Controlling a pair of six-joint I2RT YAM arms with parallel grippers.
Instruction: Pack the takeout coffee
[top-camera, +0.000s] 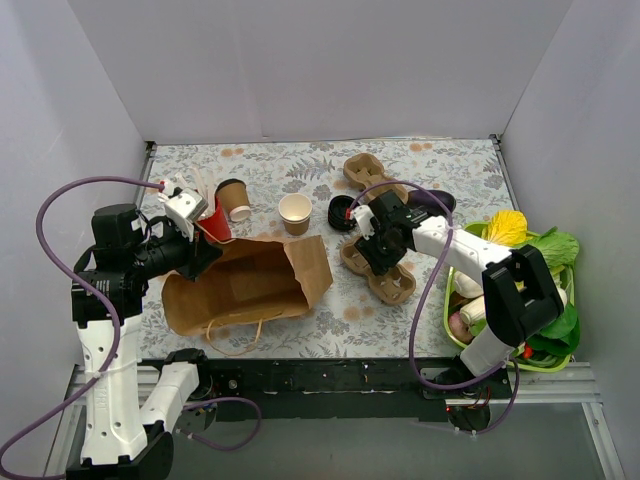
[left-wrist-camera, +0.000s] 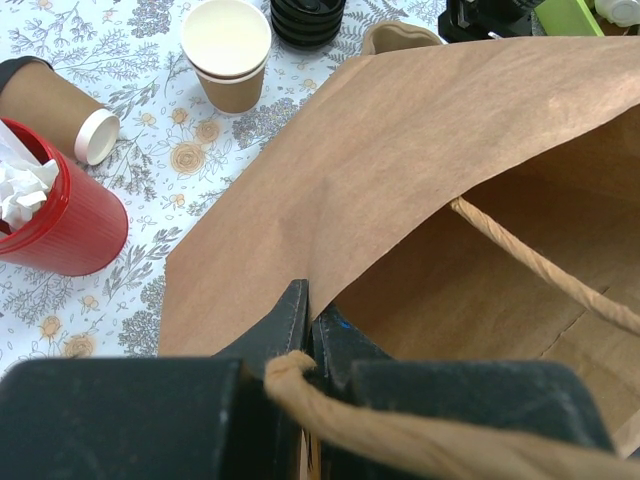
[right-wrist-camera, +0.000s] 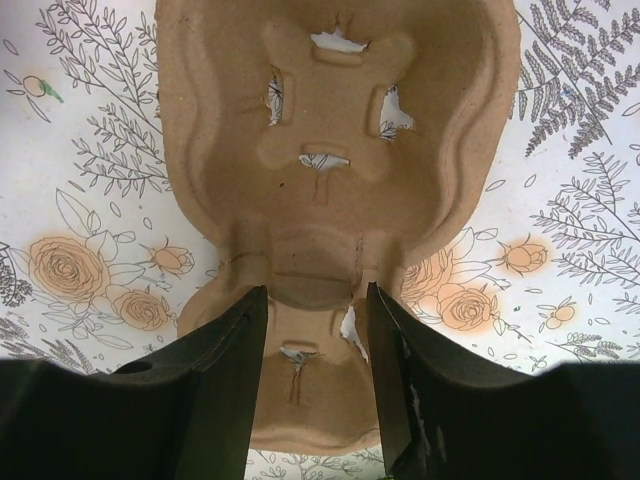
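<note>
**On the table (top-camera: 420, 160): paper bag (top-camera: 250, 285) pinched, coffee cup (top-camera: 295, 212) open-topped**

Left gripper (left-wrist-camera: 308, 310) is clamped tight on the paper bag's rim. Behind the bag, the coffee cup stands upright beside stacked black lids (top-camera: 342, 212). Right gripper (right-wrist-camera: 315, 295) hangs half-spread over the pulp carrier (right-wrist-camera: 330, 120), holding nothing.

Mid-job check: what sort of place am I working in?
Probably a staged test booth, not a real café: plain white panel walls box in a floral tablecloth set with a brown paper bag and a pulp cup carrier.
</note>
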